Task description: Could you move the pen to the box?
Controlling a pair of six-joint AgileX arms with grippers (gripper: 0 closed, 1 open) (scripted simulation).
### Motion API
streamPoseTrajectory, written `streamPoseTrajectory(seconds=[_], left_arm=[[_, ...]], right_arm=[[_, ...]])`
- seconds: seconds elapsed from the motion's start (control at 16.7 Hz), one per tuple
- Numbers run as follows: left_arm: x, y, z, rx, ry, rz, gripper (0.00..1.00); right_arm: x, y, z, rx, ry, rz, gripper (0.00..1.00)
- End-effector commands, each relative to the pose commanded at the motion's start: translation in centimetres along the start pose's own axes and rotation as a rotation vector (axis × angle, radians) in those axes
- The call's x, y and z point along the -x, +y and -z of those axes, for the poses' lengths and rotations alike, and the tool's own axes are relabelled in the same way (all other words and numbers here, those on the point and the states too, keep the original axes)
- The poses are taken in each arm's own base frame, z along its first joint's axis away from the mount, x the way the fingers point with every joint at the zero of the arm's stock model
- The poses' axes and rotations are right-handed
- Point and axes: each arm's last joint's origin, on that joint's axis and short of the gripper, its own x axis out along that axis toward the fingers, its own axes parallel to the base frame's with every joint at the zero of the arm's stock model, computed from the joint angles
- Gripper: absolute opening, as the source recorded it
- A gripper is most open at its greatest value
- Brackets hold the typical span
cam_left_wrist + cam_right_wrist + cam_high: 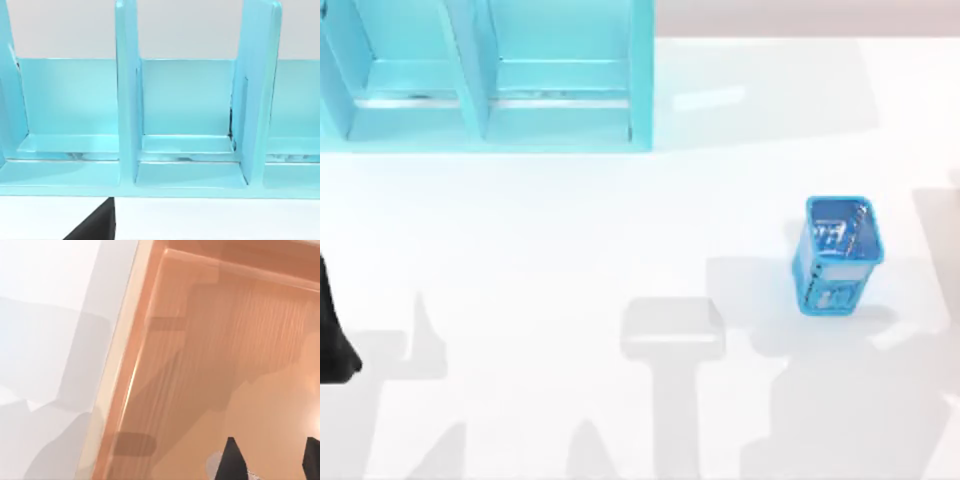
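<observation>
Wooden box [210,355]: floor directly below our right gripper [270,462]
Right jaws: wide apart, holding nothing
Pen: perhaps the silver-grey sliver [214,461] beside one fingertip, over the box floor; we cannot confirm
Left arm [332,340]: table's left edge, grip unreadable
Blue mesh cup [835,255]: table's right

From above we look straight down on the white table [570,260], with the light-blue divided shelf [490,90] along the far left edge and the blue mesh cup [837,255] at the right. Our left wrist camera faces that same shelf [190,125] nearly level and from close by, so its upright dividers and back wall span the frame; this shelf is what these two views share. Our right wrist camera looks steeply down, very near, into an orange-tan wooden box [210,365] beside a strip of table [50,340].
</observation>
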Motion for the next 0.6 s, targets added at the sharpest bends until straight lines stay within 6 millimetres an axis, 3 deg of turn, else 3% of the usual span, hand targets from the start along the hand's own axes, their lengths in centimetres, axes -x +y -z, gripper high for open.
streamPoseTrajectory(seconds=[0.48,0.6], left_arm=[[0.00,0.00,0.00,0.000,0.000,0.000,1.00],[0.00,0.00,0.00,0.000,0.000,0.000,1.00]], right_arm=[[0.00,0.00,0.00,0.000,0.000,0.000,0.98],[0.00,0.00,0.00,0.000,0.000,0.000,1.00]])
